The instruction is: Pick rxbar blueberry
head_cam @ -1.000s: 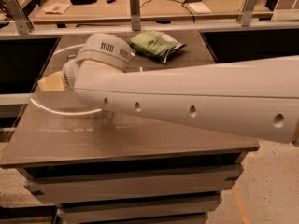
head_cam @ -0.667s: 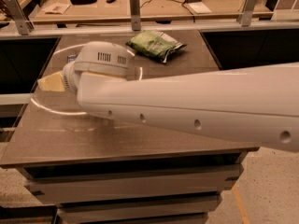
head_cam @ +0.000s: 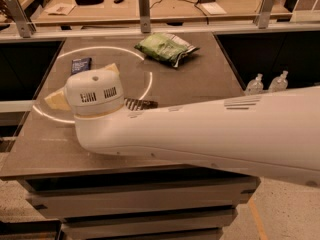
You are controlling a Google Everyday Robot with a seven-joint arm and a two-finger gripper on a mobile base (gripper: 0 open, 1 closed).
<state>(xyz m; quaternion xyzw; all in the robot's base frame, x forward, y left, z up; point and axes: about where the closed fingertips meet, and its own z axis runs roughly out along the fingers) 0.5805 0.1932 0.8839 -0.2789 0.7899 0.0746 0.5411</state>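
The rxbar blueberry [head_cam: 81, 65] is lying flat near the far left corner of the bench [head_cam: 200, 84], with nothing gripping it. The gripper [head_cam: 59, 100] is hanging just nearer, by the left edge, mostly hidden under the white arm [head_cam: 210, 129]. It is standing wide open and is not holding anything. A green bag [head_cam: 165, 48] is sitting by the far edge.

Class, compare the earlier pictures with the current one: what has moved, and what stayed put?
The arm swung toward the near edge of the table, uncovering the rxbar blueberry at back left and part of a dark bar wrapper. The end effector, mostly hidden under the wrist housing left of centre, has taken hold of nothing visible. The green bag stayed put.
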